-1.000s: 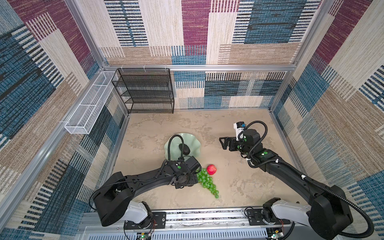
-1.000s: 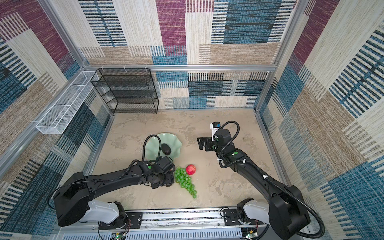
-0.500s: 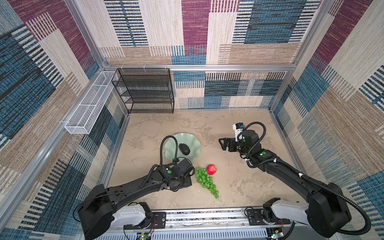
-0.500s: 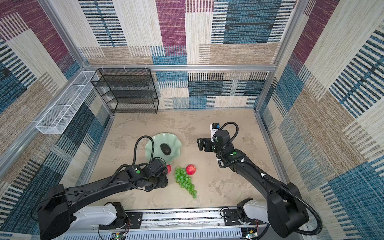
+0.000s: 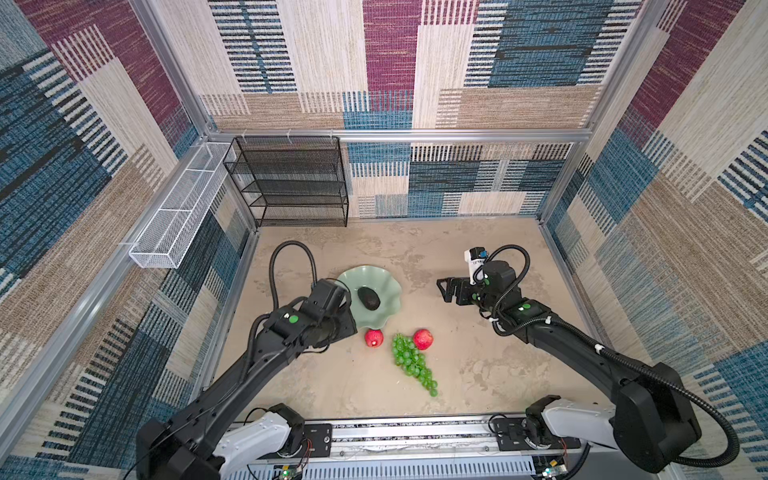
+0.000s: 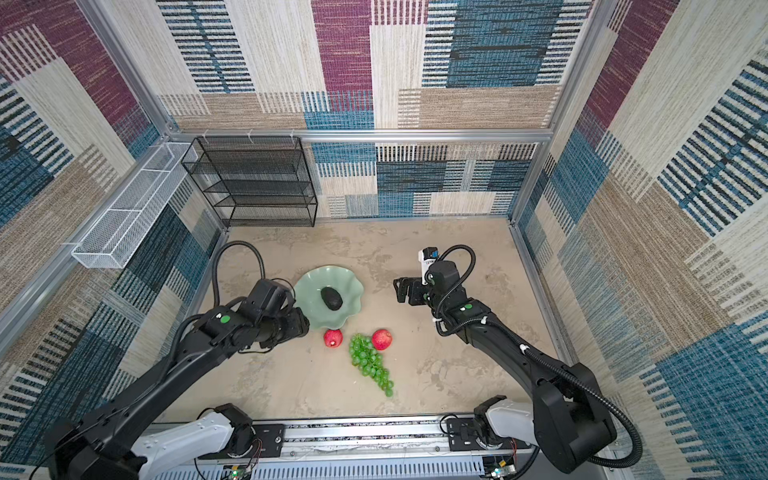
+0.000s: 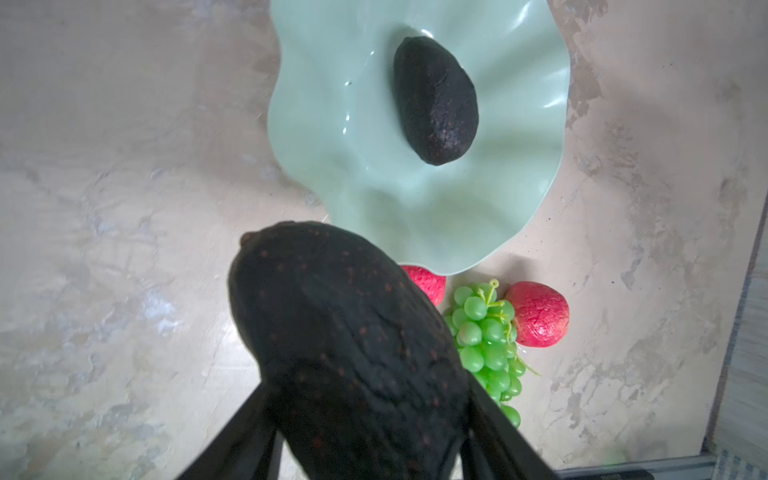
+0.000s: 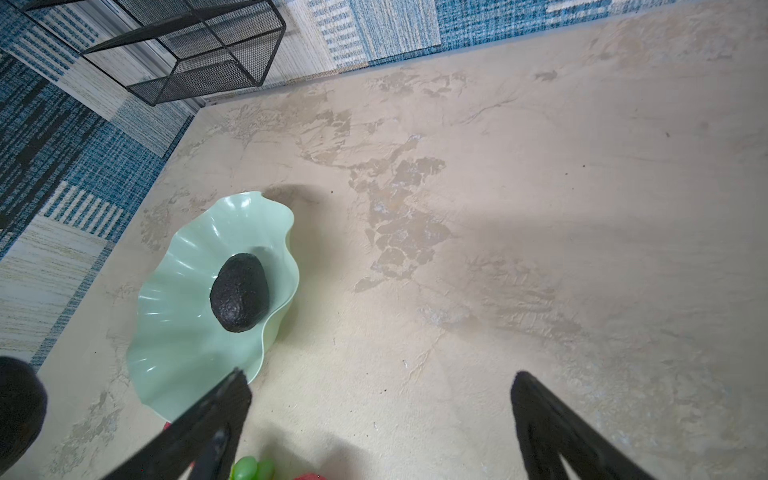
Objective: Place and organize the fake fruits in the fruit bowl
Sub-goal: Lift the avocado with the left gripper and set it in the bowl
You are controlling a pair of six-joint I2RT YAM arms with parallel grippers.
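1. Pinches a dark, bumpy avocado [image 7: 353,345] in the left gripper [image 7: 368,384], one black finger pressed on each flank, stem end pointing out beyond the fingertips.
2. Holds that avocado clear of the beige table [image 5: 478,374], at the left edge of the fruit bowl [image 5: 384,318] in both top views; cannot tell whether over the wavy rim or just beside it.
3. Shows a second avocado [image 5: 368,298] lying on its side in the middle of the pale green bowl.
4. Shows, outside the bowl on the table, a red apple [image 5: 374,338] just beside the near rim, a second red apple [image 5: 423,339] to its right, and a bunch of green grapes [image 5: 411,363] between them, against the second apple and trailing towards the near edge.
5. Carries the right gripper [image 8: 380,376] with fingers spread wide and nothing between them, above bare table, right of the bowl and apart from it.
6. Shows a black wire shelf [image 5: 291,183] at the far-left corner and a white wire basket [image 5: 178,216] on the left wall.
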